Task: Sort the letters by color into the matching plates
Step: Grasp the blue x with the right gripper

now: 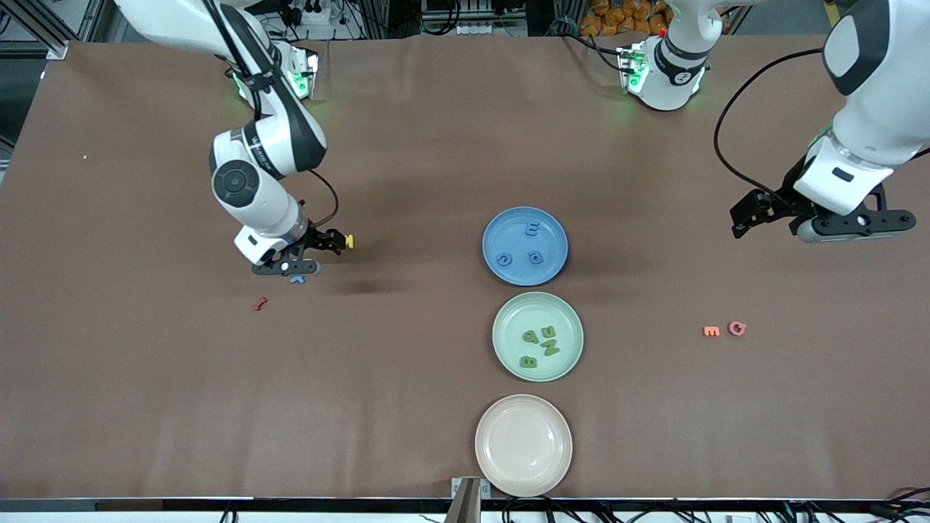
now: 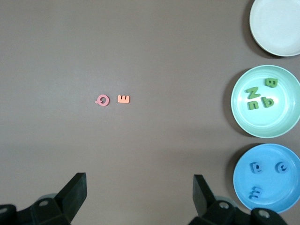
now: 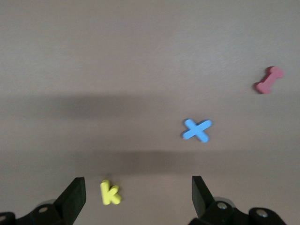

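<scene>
Three blue letters (image 1: pixel 525 245), among them an E, are seen in the blue plate (image 1: pixel 524 217); four green letters (image 1: pixel 541 343), read as B, Q, U, N, lie in the green plate (image 1: pixel 508 319), nearer the front camera. A blue X (image 3: pixel 197 130) lies on the desk (image 1: pixel 436 145) under the right gripper (image 1: pixel 299 263), opened wide and empty, beside a yellow K (image 3: pixel 110 193). The left gripper (image 1: pixel 755 214) hangs open and empty, with an orange E (image 1: pixel 711 331) and pink Q (image 1: pixel 737 328) lying on the desk near it.
</scene>
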{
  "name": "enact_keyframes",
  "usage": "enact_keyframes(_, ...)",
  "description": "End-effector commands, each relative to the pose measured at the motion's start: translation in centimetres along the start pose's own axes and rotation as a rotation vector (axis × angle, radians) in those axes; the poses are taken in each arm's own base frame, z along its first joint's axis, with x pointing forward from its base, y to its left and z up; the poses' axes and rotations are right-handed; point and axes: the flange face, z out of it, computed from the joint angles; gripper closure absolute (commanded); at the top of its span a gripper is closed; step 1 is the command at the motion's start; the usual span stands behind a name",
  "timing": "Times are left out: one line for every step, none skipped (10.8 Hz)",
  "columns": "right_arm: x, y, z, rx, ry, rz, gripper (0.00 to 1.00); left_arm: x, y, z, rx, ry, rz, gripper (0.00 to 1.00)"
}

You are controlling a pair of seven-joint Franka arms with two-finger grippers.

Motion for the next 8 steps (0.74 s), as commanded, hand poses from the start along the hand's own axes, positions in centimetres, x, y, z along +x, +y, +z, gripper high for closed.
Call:
enact_keyframes(1.1, 4.1, 2.0, -0.029, 0.040, -0.028, 0.00, 0.7, -0.1, -1.1, 0.037, -0.018, 0.095, 0.00)
enact_keyframes(1.7, 6.1, 3.4, -0.023, 0.051, -0.045, 0.01, 0.8, -0.2, -1.3, 0.037, -0.014, 0.094, 0.00)
enact_keyframes(2.1, 7.0, 4.6, -0.018, 0.067, -0.062, 0.02, 0.8, -0.1, -1.4, 0.036, -0.011, 0.093, 0.00)
enact_keyframes(2.3, 7.6, 5.8, -0.013, 0.080, -0.057, 0.04, 0.8, 0.0, -1.6, 0.036, -0.008, 0.096, 0.00)
enact_keyframes(2.5, 7.6, 6.6, -0.009, 0.090, -0.057, 0.06, 0.8, -0.1, -1.7, 0.036, -0.006, 0.100, 0.00)
enact_keyframes(2.5, 7.6, 7.5, -0.006, 0.095, -0.058, 0.09, 0.7, -0.1, -1.8, 0.032, -0.005, 0.098, 0.00)
enact_keyframes(2.5, 7.6, 8.0, -0.003, 0.103, -0.057, 0.10, 0.7, -0.1, -2.0, 0.024, -0.002, 0.094, 0.00)
enact_keyframes(2.4, 7.5, 8.2, -0.004, 0.099, -0.058, 0.12, 0.8, -0.1, -2.0, 0.025, 0.000, 0.102, 0.00)
